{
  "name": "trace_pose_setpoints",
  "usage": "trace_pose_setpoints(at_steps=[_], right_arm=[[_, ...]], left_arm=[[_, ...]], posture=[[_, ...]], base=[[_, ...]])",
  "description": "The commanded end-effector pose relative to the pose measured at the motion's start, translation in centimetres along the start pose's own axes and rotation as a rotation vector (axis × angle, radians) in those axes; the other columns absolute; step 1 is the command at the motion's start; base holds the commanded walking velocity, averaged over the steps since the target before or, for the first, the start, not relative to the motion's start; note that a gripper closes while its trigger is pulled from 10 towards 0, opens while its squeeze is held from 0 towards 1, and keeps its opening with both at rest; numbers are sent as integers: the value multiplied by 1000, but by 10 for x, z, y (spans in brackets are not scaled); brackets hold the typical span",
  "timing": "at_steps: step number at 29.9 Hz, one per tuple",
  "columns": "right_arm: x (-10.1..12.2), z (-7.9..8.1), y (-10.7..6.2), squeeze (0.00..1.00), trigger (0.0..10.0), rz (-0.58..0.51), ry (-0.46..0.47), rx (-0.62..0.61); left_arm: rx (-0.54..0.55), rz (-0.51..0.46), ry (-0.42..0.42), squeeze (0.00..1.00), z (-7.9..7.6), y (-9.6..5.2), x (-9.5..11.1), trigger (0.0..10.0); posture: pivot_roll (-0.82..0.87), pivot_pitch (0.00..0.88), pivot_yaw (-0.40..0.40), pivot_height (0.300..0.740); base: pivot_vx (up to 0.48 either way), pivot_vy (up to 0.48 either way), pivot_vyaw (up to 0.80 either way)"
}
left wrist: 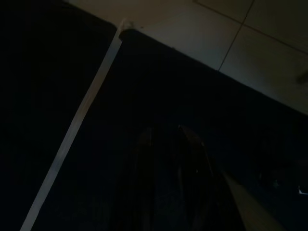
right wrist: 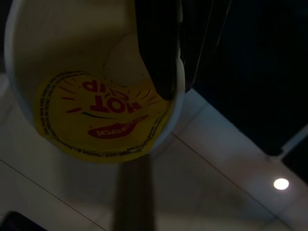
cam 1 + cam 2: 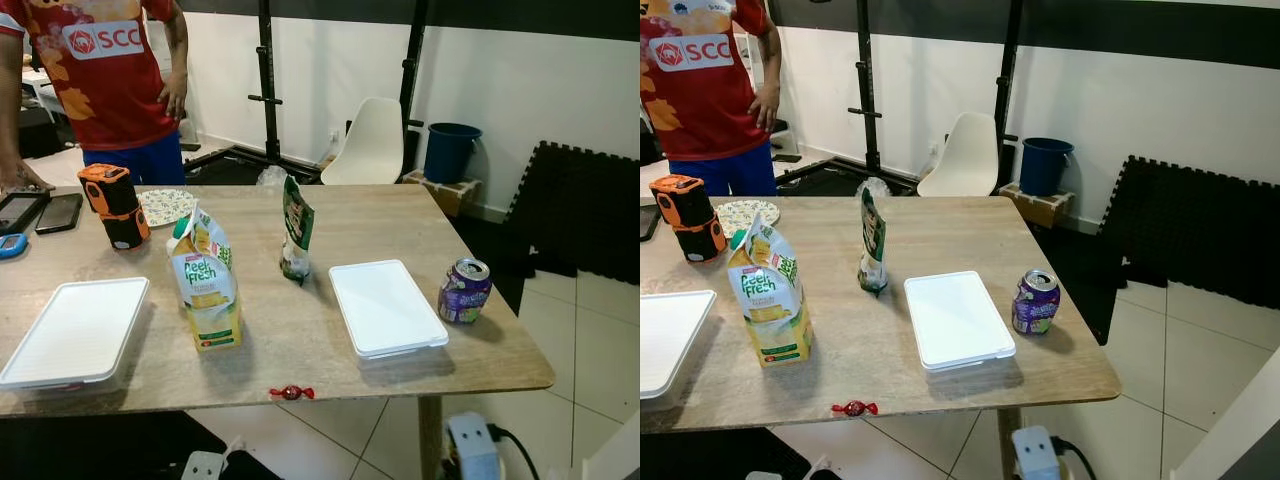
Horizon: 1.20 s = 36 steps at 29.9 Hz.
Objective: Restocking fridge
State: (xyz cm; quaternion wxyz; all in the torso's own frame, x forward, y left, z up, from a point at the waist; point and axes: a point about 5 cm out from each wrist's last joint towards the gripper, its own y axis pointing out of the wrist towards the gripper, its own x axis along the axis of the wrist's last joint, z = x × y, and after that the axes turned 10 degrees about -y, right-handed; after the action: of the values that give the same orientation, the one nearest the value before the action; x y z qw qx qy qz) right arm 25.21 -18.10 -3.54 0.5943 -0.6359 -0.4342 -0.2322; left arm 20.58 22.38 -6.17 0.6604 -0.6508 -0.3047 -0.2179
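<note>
Held in the right gripper is a white cup with a yellow "Hot Cup" label, its rim pinched between the two dark fingers; pale tiled floor is seen beyond the cup, so the arm appears to hang low at the robot's side. Well ahead of that gripper, a wooden table carries a juice carton, a green snack bag, a purple can near the far right edge, and two white lidded containers. A wrapped red sweet lies at the near edge. A person in a red shirt stands behind the table. The left gripper is barely made out in darkness, and its opening cannot be told. Because only the rim is pinched, the cup could slip or tip while the robot walks.
</note>
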Motion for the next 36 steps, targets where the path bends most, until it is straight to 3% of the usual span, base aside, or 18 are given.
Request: trace_pose_setpoints(at_steps=[1, 12, 16, 19, 23, 28, 30, 34, 36], right_arm=[[-10, 0, -3, 0, 10000, 41, 14, -3], [-13, -2, -4, 0, 10000, 68, 24, -12], [-19, 1, -6, 0, 10000, 92, -4, 3], [-17, -2, -5, 0, 10000, 84, 51, -22], [-21, 1, -7, 0, 10000, 102, -33, 15], [-14, -6, -5, 0, 10000, 71, 48, -27], [-17, -4, -5, 0, 10000, 89, -9, -2], [-13, -9, -4, 0, 10000, 67, 63, -37], [-18, -5, -6, 0, 10000, 93, 7, -11]], left_arm=[[-20, 8, -18, 0, -7, 1, -2, 10000], [-44, 6, 22, 0, -11, 3, 4, 10000], [1, 18, -37, 0, -7, 2, -1, 10000], [-14, 28, -7, 0, -7, 1, -3, 10000], [19, 34, -51, 0, -4, 1, -7, 10000], [-17, 44, -4, 0, -7, 1, -7, 10000], [8, 52, -21, 0, -3, 0, -10, 10000], [23, 49, 4, 0, 2, -1, -10, 10000], [54, 51, -30, 0, 6, -2, -10, 10000]], posture=[[5, 55, -2, 740], [-10, 60, 1, 740], [-12, 56, 20, 740], [-15, 48, -4, 740], [-18, 56, 19, 740], [-15, 48, -8, 740], [-27, 62, 25, 740], [-16, 52, -7, 740], [-14, 53, 3, 740]], base=[[0, 0, 0], [0, 0, 0], [0, 0, 0], [0, 0, 0], [0, 0, 0], [0, 0, 0], [0, 0, 0], [0, 0, 0], [0, 0, 0]])
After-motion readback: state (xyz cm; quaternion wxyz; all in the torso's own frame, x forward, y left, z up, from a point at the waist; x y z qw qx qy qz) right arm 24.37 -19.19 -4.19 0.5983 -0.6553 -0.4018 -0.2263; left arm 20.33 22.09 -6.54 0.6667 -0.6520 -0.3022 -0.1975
